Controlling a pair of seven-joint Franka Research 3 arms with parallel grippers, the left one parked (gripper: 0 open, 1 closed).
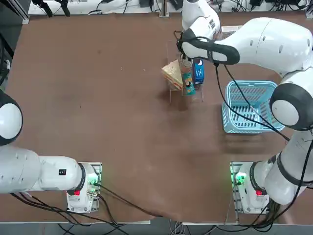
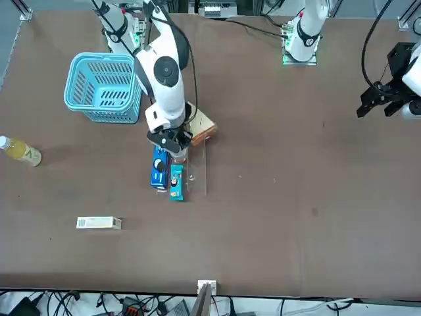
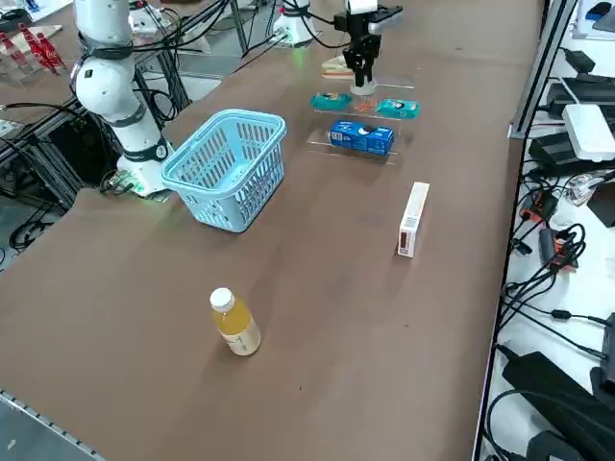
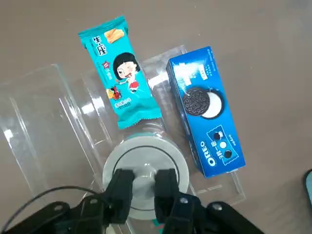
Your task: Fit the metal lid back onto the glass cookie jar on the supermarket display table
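Nearly done, by my reading. From the wrist camera I see my right gripper [image 4: 145, 185] directly above the glass cookie jar [image 4: 144, 166], the two fingers [image 4: 122, 187] close together and pinching what looks like the small knob at the centre of the metal lid [image 4: 146, 171]. The lid appears to lie flat within the jar's pale round rim, so I judge it seated or about to seat; I cannot tell whether it is fully down. What is left, as I see it: release the knob and lift clear without dragging the lid off.

Position check from overhead: the gripper [image 1: 186, 59] hangs over the cluster of goods in the far middle of the supermarket display table [image 1: 98, 122]; the jar itself is hidden under the wrist there. The front camera shows the same, gripper [image 2: 172, 143] low over the stand.

Containers:
- Jar: stands on or in a clear acrylic display stand [image 4: 44, 126]; contents not readable through the lid.
- Stand also carries a teal snack packet [image 4: 119, 73] and a blue Oreo box [image 4: 204, 109], both lying flat just beside the jar.
- Blue basket [image 3: 231, 163]: looks empty, near the stand but apart from it.
- Yellow-liquid bottle [image 3: 234, 324]: capped, lying well apart.
- Small white box [image 3: 411, 219]: closed, alone on the tabletop.
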